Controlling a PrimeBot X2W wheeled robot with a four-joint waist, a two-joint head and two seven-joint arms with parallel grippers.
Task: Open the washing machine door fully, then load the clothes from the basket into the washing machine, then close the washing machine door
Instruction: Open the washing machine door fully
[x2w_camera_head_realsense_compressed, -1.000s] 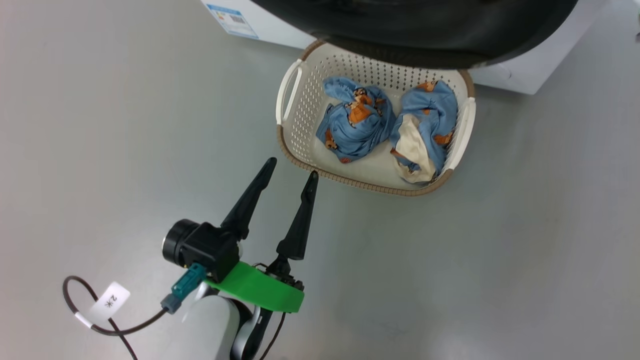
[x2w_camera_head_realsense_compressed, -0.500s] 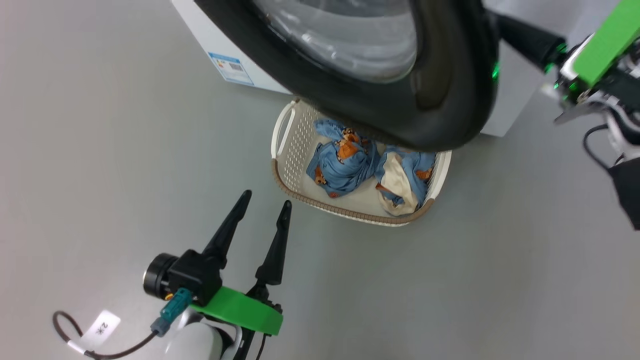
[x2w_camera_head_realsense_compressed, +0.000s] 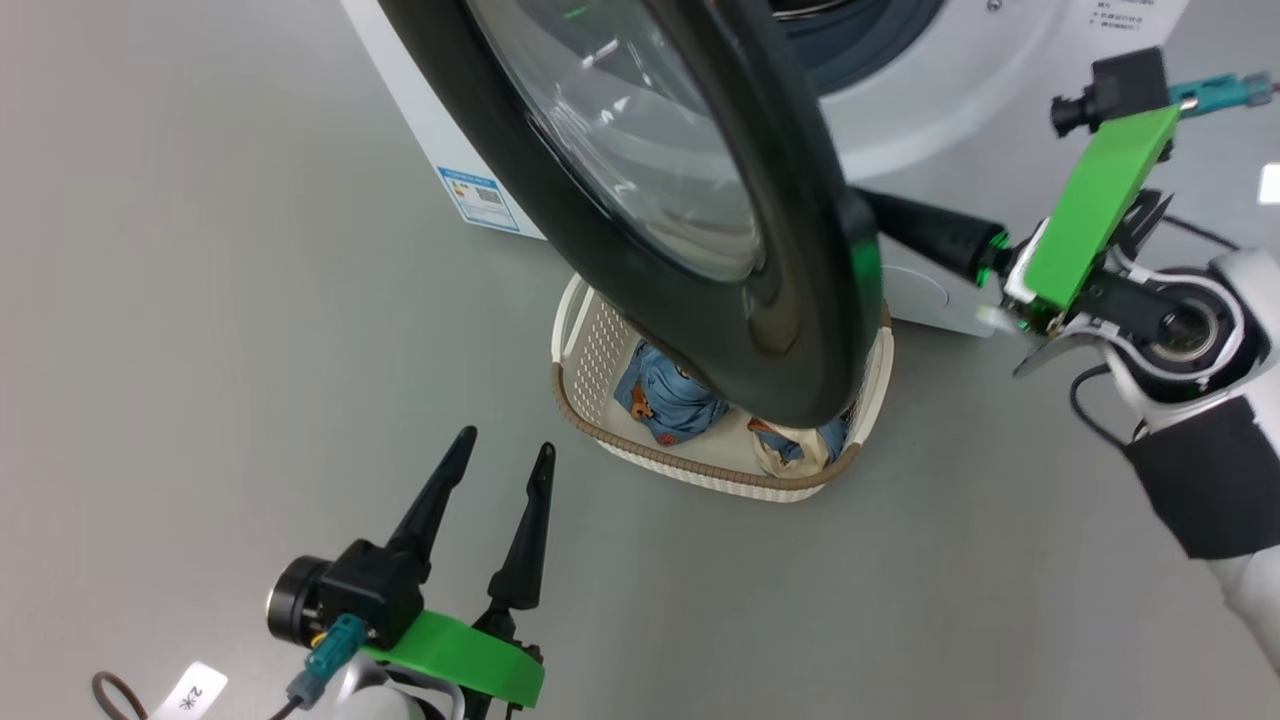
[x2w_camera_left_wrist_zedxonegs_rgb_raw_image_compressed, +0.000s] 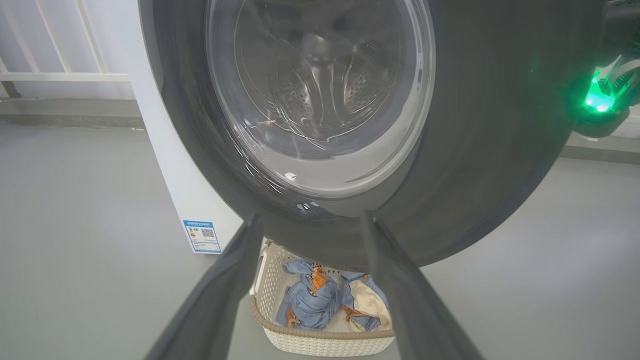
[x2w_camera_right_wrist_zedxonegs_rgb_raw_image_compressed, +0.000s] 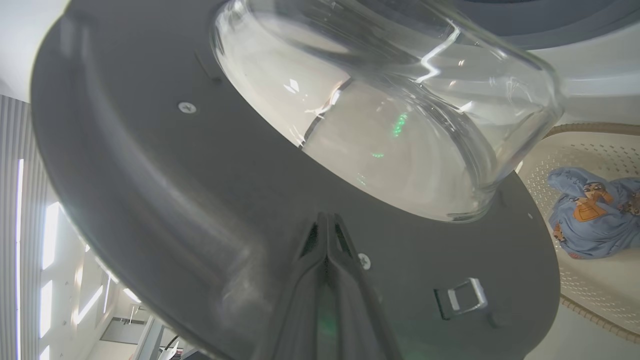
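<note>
Far left, low down: the left gripper (x2w_camera_head_realsense_compressed: 505, 443) hangs over bare grey floor (x2w_camera_head_realsense_compressed: 200, 350), two dark fingers spread wide, nothing btwn them, well clear of everything.

Next over is the washing machine (x2w_camera_head_realsense_compressed: 415, 110), white, w/ a blue label sticker (x2w_camera_head_realsense_compressed: 478, 198) at its lower corner. The washing machine door (x2w_camera_head_realsense_compressed: 800, 250) stands partway open, swung out from the front, w/ its black ring and domed glass hanging over the basket (x2w_camera_head_realsense_compressed: 598, 345). The basket sits on the floor just in front of the machine, under the door's lower edge.

The clothes (x2w_camera_head_realsense_compressed: 665, 400) are in it: two light-blue bundles side by side, the right-hand one showing a cream patch. The door hides their tops in the head view. The left wrist view has both bundles plain, framed btwn its spread fingers.

Right of the door is the right gripper (x2w_camera_right_wrist_zedxonegs_rgb_raw_image_compressed: 327, 216), fingers pressed tight together and empty. Its tips are up against the door's inner face, near the glass bowl and just beside a screw (x2w_camera_right_wrist_zedxonegs_rgb_raw_image_compressed: 364, 260). Whether they actually touch, can't tell. There's a green bracket (x2w_camera_head_realsense_compressed: 1095, 210) on its wrist.
</note>
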